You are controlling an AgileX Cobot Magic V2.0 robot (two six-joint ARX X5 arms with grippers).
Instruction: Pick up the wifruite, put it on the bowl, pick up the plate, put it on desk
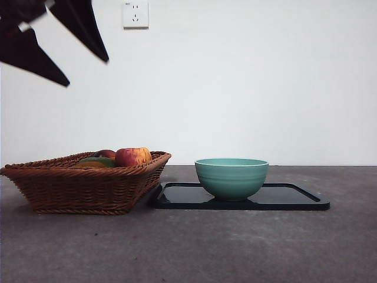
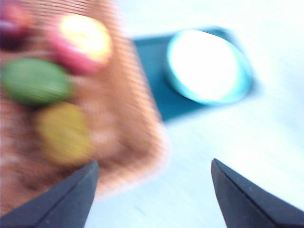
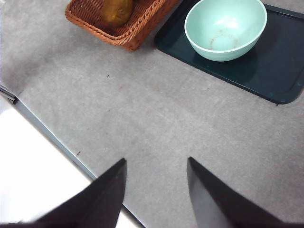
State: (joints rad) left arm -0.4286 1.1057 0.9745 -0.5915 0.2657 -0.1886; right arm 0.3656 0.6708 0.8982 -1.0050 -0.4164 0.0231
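Note:
The wifruite (image 2: pixel 64 133), a small orange-brown fruit, lies in the brown wicker basket (image 1: pixel 82 188); it also shows in the right wrist view (image 3: pixel 116 10). In the front view the basket rim mostly hides it. The teal-green bowl (image 1: pixel 231 177) stands empty on a glossy black tray (image 1: pixel 294 200) on the dark grey desk (image 1: pixel 235 247). My left gripper (image 1: pixel 87 72) is open and empty, high above the basket; its wrist view (image 2: pixel 154 164) is blurred. My right gripper (image 3: pixel 156 160) is open and empty, over bare desk, apart from the bowl (image 3: pixel 225 28).
The basket also holds a red-yellow apple (image 1: pixel 132 156), a green fruit (image 2: pixel 35 81) and a dark red fruit (image 2: pixel 12 23). The basket stands just left of the tray. A white wall with a socket (image 1: pixel 135 15) is behind. The desk's edge (image 3: pixel 52 137) shows near my right gripper.

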